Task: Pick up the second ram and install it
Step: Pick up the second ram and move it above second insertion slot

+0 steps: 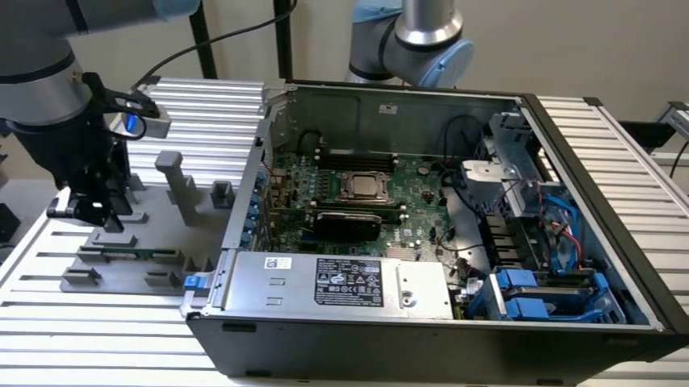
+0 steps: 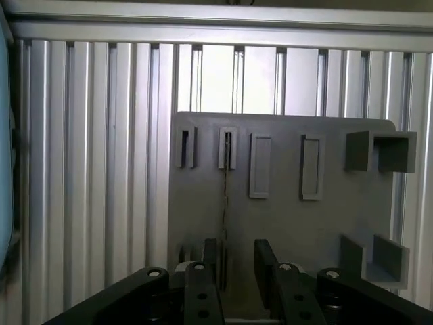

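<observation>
The second ram (image 1: 127, 253) is a thin green stick standing on edge in a slotted grey fixture plate (image 1: 161, 226) at the exterior view's left. In the wrist view the second ram (image 2: 225, 196) appears edge-on as a thin dark line running from a slot towards the fingers. My gripper (image 1: 105, 219) hangs just above the stick, apart from it. The gripper (image 2: 237, 264) is open, with the stick's line passing between the two black fingers (image 2: 211, 261), closer to one of them. Nothing is held.
An open black computer case (image 1: 431, 339) lies at the exterior view's right, with the green motherboard (image 1: 420, 177), CPU socket (image 1: 366, 187) and long black memory slots (image 1: 356, 153) inside. Grey posts (image 1: 173, 181) rise from the fixture plate. A second arm (image 1: 420, 36) stands behind the case.
</observation>
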